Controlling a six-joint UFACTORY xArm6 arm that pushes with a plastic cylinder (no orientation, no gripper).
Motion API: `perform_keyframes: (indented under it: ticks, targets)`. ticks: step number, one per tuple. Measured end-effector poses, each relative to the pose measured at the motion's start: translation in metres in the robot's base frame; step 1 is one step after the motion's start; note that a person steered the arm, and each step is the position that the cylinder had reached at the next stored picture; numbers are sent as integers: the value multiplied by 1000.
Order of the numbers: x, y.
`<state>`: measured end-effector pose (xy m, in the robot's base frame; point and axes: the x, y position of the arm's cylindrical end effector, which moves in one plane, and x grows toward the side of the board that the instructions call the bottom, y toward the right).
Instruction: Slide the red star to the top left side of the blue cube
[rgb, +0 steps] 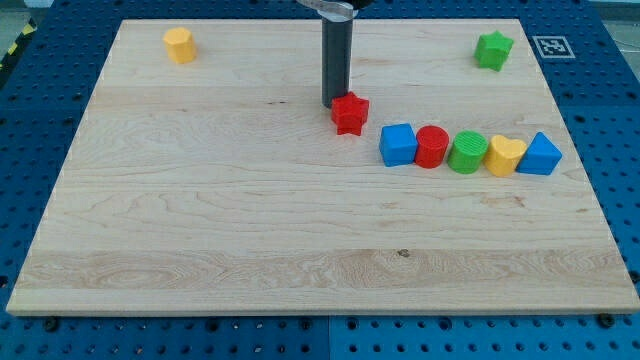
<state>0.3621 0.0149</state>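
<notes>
My tip (334, 103) sits right against the upper-left shoulder of the red star (350, 113), touching or as near as makes no difference, so the star lies down and to the view's right of it. And that is the line that matters, because the blue cube (398, 145) waits further along that same diagonal, near but clearly apart from the star. The star is already on the cube's upper-left side; a short nudge down-right looks like all that remains. No jaws here to speak of, just a bare rod, nothing clasped. The star is squat, with no real long axis; where its points aim is hard to read. Beyond the cube, the red cylinder (432, 146) touches it on the worktop (200, 240)
</notes>
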Motion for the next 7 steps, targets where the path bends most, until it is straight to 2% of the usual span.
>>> perform_keyframes:
  ticks: [2, 3, 4, 5, 7]
  targets:
    - [8, -17]
    - [14, -7]
    - [14, 32]
    - [14, 34]
    - [11, -49]
